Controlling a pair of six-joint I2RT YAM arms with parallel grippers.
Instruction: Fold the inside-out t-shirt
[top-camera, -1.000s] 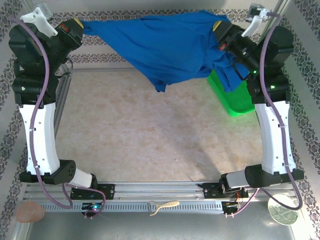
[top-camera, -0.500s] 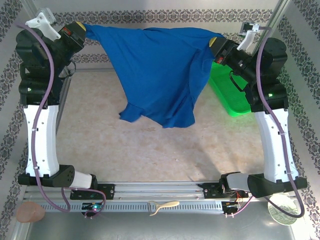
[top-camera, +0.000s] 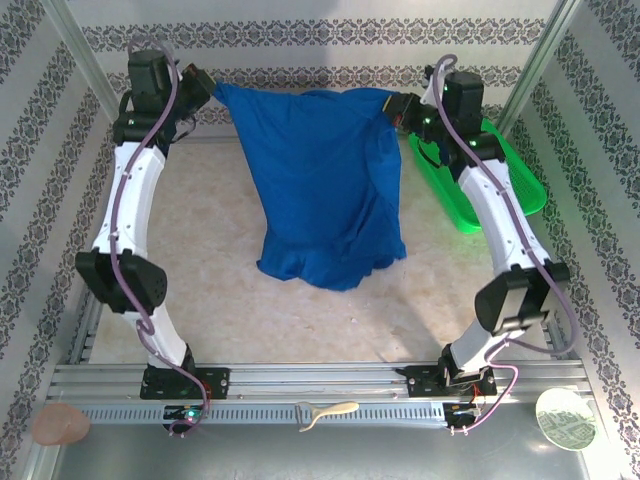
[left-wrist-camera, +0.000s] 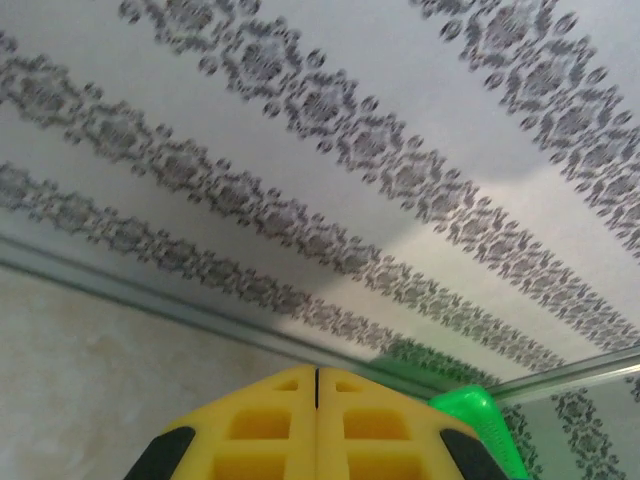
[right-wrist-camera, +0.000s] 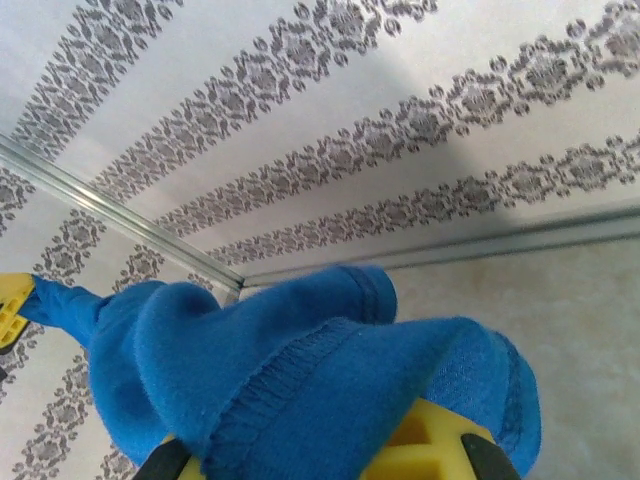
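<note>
Pale walls (top-camera: 300, 35) printed with bands of grey damask closed in three sides of a beige, mottled bench (top-camera: 200, 290), and an aluminium rail ran along its near edge. Both arms reached out toward the far wall. The left tool (top-camera: 205, 82) was at the far left and the right tool (top-camera: 397, 104) at the far right, well apart from each other.

The t-shirt (top-camera: 320, 180) hung between them as a broad royal-blue sheet. Its top edge was stretched from one tool to the other and its body fell toward the middle of the bench. From above I could not tell whether the rumpled lower hem touched the surface.

The left tool's yellow fingers (left-wrist-camera: 280, 425) were pressed together with only a thin seam between them, clamped on the shirt's left upper corner. The right tool was likewise closed on the cloth. In the right wrist view, blue fabric with a stitched hem bunched over its yellow fingers (right-wrist-camera: 430, 440).

A green mesh basket (top-camera: 500, 185) lay on the bench to the right of the shirt, beside the right arm.
</note>
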